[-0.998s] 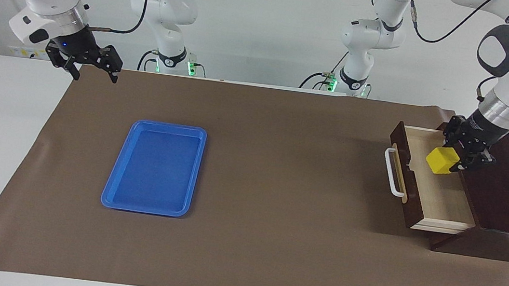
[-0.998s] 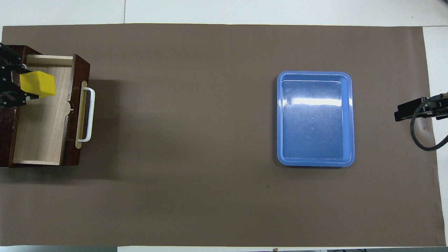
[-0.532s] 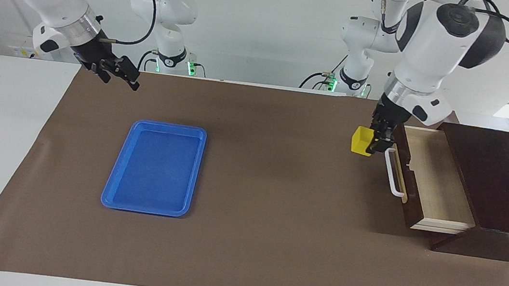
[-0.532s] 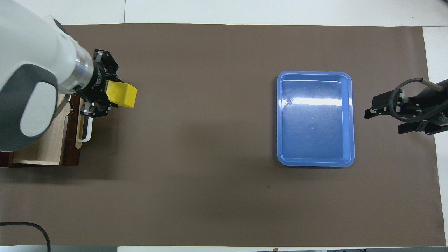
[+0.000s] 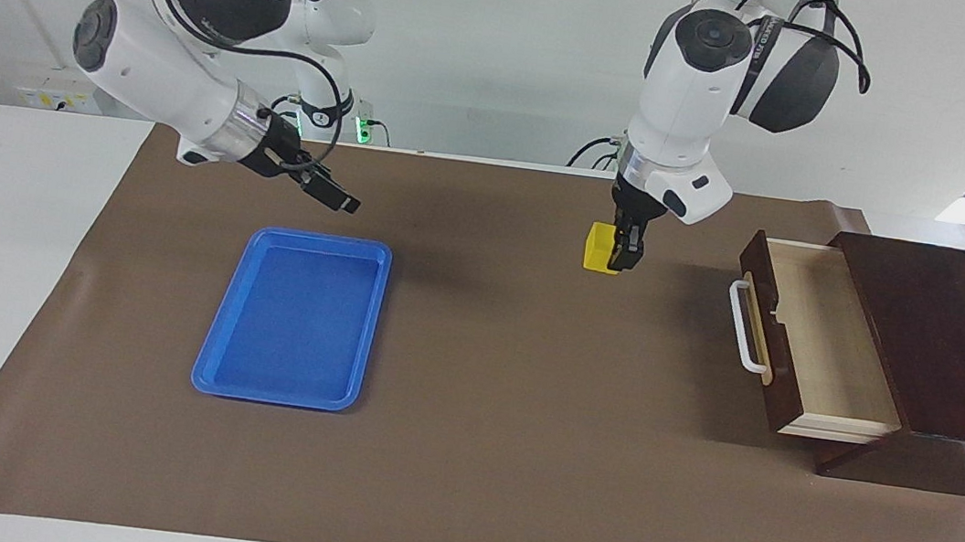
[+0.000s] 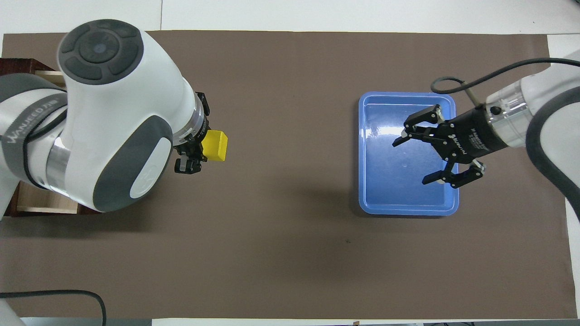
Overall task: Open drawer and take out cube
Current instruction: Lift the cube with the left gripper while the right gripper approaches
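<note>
Left gripper [image 5: 622, 256]: clamped on the yellow cube [image 5: 600, 249], up over bare brown mat [image 5: 503, 402].
Right gripper [image 6: 423, 147]: fingers spread wide, over the blue tray [image 5: 203, 370].
Drawer [image 5: 814, 349]: pulled open, empty, at the left arm's end.

My left gripper [image 5: 622, 256] grips the small yellow cube [image 5: 600, 249] above the brown mat [image 5: 501, 421], beside the open dark wooden drawer [image 5: 815, 339].

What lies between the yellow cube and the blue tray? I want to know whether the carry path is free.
Nothing visible on the mat does. The left gripper holds the cube over bare brown mat. The right gripper, jaws open, hangs in the air over the tray.
</note>
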`<act>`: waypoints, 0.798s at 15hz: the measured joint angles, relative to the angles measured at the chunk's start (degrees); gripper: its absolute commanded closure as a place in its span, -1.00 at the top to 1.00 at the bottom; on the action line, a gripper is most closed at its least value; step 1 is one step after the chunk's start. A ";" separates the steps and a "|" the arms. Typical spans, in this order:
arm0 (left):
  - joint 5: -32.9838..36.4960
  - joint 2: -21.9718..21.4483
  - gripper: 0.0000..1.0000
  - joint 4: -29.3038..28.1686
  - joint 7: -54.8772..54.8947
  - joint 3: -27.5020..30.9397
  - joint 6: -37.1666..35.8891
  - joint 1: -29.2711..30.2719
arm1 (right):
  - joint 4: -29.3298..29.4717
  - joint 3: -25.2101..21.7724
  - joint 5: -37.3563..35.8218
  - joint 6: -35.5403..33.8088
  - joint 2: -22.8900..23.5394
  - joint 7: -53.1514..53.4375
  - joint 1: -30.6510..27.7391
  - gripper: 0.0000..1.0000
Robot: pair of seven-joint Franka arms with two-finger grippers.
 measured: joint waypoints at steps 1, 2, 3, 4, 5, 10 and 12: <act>0.00 0.37 -1.00 0.01 -1.47 0.02 -0.26 -0.31 | -0.64 0.01 2.87 2.03 1.17 2.57 1.10 1.00; 0.00 0.59 -1.00 0.01 -2.75 0.01 -0.41 -0.63 | -1.88 0.03 5.83 4.76 1.94 4.62 2.20 1.00; -0.01 0.79 -1.00 0.01 -4.01 0.01 -0.47 -1.11 | -3.68 0.04 8.98 8.08 2.38 6.21 3.57 1.00; -0.01 0.96 -1.00 0.02 -5.41 0.00 -0.47 -1.66 | -5.62 0.05 11.68 11.23 2.59 7.42 5.19 1.00; -0.02 1.06 -1.00 0.02 -6.84 -0.01 -0.42 -2.08 | -7.36 0.08 13.63 14.14 2.68 8.73 7.06 1.00; -0.03 1.10 -1.00 0.03 -10.63 0.07 0.10 -2.49 | -10.71 0.18 21.70 22.07 4.10 14.16 13.73 1.00; -0.03 1.12 -1.00 0.02 -11.22 0.10 0.12 -2.49 | -10.79 0.18 25.79 24.79 5.96 16.42 15.17 1.00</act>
